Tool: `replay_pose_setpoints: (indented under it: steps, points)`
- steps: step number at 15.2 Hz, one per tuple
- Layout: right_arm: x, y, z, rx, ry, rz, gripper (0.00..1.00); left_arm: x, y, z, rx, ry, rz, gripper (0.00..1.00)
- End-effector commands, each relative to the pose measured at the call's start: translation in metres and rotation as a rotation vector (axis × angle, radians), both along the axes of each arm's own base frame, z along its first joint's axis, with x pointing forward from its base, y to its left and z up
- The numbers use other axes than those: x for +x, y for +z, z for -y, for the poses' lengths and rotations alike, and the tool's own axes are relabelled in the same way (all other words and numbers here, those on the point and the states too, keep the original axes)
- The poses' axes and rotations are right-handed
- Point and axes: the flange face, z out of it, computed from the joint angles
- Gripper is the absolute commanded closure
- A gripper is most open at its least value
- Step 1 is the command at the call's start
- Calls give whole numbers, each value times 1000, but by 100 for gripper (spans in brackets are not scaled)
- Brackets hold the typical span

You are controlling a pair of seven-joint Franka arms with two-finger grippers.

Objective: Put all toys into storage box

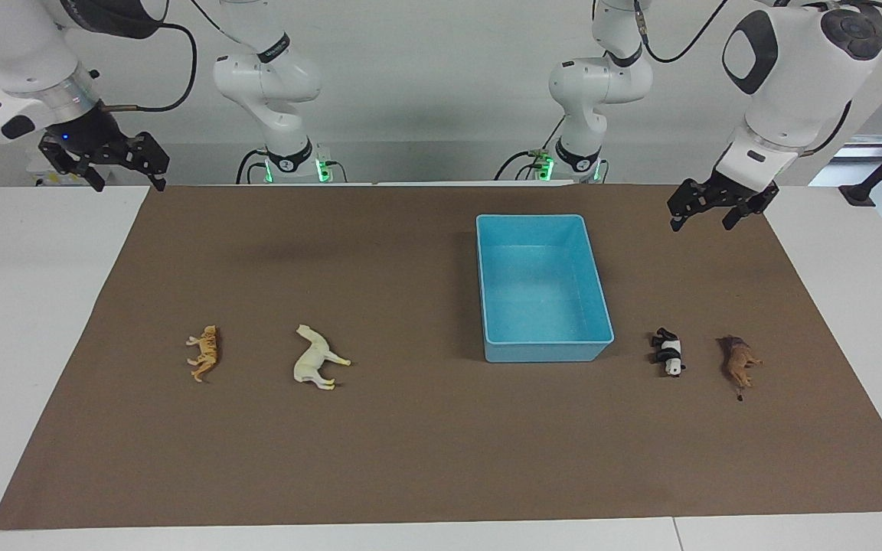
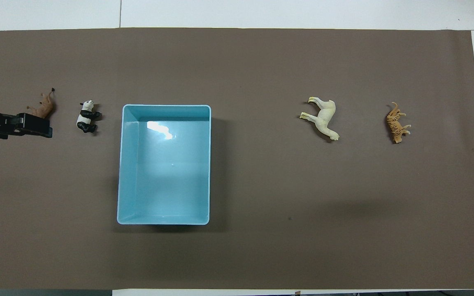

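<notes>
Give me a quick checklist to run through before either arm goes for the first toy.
1. Storage box holds nothing, room for toys: ok.
2. All four toys lie on the brown mat, outside the box: tiger, horse, panda, lion: ok.
3. Left gripper is raised, fingers spread, holding nothing: ok.
4. Right gripper is raised at its own end, fingers spread, holding nothing: ok.
5. Panda and lion lie apart, with a gap between them: ok.
6. Whether fingers would fit around a toy lying on its side: cannot tell.
</notes>
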Motion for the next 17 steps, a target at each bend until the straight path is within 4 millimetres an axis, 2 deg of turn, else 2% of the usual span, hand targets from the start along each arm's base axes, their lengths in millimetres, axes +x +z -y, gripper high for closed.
replay_pose_setpoints:
  steps: [1,2,4,6,9,11,15,17]
  points:
    - [9,-47,3,15,10,18,0,-2,-32,4,-19,-4,159,0]
    - [17,-68,2,15,13,19,0,4,-50,4,-21,-1,203,0]
    - [39,-117,3,12,25,-5,0,32,-93,4,-22,6,221,0]
    - [59,-163,3,7,66,10,0,53,-120,-5,-24,27,280,0]
    - [70,-223,1,-8,191,91,0,66,-162,-19,-21,74,284,0]
    - [78,-252,-1,-16,227,112,0,63,-176,-37,-17,103,289,0]
    - [90,-300,-4,-20,277,112,0,53,-212,-32,-22,129,314,0]
    - [91,-310,-4,-20,284,115,0,54,-229,-31,-22,138,288,0]
